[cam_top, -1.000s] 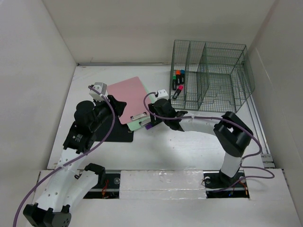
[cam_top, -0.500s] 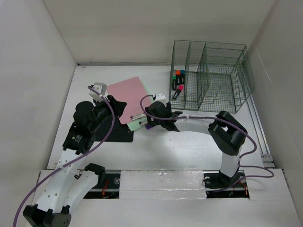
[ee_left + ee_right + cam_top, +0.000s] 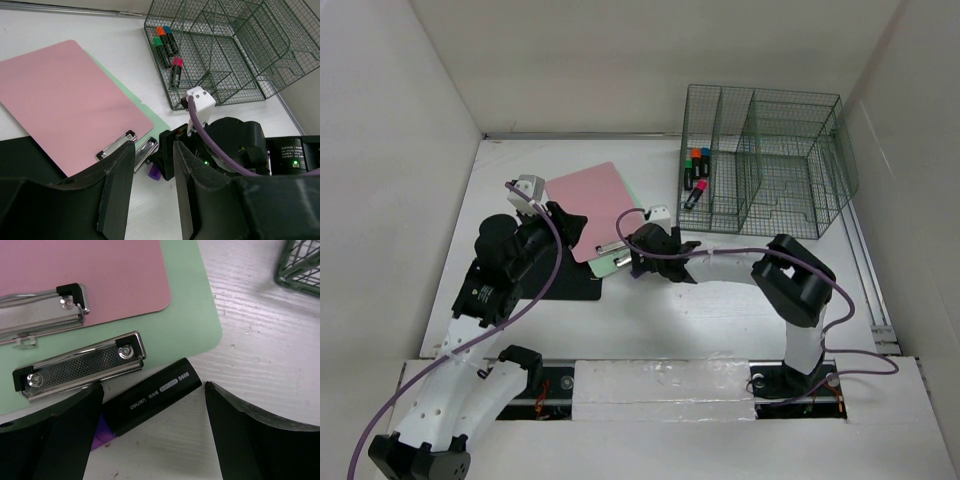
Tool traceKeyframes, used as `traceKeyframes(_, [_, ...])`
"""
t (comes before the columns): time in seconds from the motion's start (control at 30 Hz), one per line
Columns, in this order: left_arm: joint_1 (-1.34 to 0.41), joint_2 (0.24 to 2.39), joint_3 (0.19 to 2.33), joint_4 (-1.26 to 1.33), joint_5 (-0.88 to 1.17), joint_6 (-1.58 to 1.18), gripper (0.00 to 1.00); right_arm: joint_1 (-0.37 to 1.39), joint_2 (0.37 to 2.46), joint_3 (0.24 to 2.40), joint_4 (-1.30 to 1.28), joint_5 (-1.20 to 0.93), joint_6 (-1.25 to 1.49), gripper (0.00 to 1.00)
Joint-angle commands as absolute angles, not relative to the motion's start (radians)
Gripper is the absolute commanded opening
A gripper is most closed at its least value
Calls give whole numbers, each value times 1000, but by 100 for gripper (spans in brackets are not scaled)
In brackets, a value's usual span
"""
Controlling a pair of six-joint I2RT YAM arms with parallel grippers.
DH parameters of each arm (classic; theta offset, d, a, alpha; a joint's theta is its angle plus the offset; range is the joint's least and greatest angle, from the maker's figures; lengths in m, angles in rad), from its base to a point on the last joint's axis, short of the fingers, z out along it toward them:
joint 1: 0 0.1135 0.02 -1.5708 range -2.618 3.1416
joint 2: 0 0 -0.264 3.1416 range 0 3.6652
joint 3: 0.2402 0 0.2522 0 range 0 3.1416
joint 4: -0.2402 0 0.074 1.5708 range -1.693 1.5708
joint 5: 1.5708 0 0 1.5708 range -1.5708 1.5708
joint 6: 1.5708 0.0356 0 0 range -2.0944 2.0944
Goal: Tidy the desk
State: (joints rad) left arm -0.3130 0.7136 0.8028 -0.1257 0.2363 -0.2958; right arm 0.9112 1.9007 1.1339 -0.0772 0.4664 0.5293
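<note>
— How is the table [image 3: 650, 320] laid?
— It is walled in white, under everything; its long axis cannot be told.
— Is any writing seen?
— "deli S600" is read on the marker [image 3: 155, 395], which is laid 8-to-2 o'clock, purple end at 8.
— And the jaws?
— The right gripper [image 3: 152, 405] has them spread astride the marker. The left gripper [image 3: 152, 150] has them slightly parted, with nothing held.

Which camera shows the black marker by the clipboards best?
Right wrist view: the black marker lies between the fingers of the open right gripper, label visible. The left wrist view shows only its purple end; from the top, the gripper mostly hides it.
</note>
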Motion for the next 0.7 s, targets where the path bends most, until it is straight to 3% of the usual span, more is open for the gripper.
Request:
traceKeyframes(0.0, [-316, 693, 827, -91, 250, -291, 33, 917, 1872, 1100, -107, 509, 538, 87])
traceKeyframes(0.3, [-316, 695, 827, -87, 264, -293, 32, 908, 1816, 1028, -101, 500, 520, 81])
traceKeyframes(0.47, [-316, 695, 825, -90, 256, -293, 32, 908, 1839, 1026, -86, 450, 552, 66])
traceKeyframes(0.5, [-316, 690, 824, -91, 256, -293, 32, 908, 1836, 1013, -72, 446, 552, 61])
traceKeyframes(0.6, [-316, 695, 825, -89, 253, -293, 33, 908, 1790, 997, -89, 486, 558, 29])
traceKeyframes(0.67, [-316, 701, 827, -89, 261, -293, 32, 908, 1752, 985, -92, 518, 551, 20])
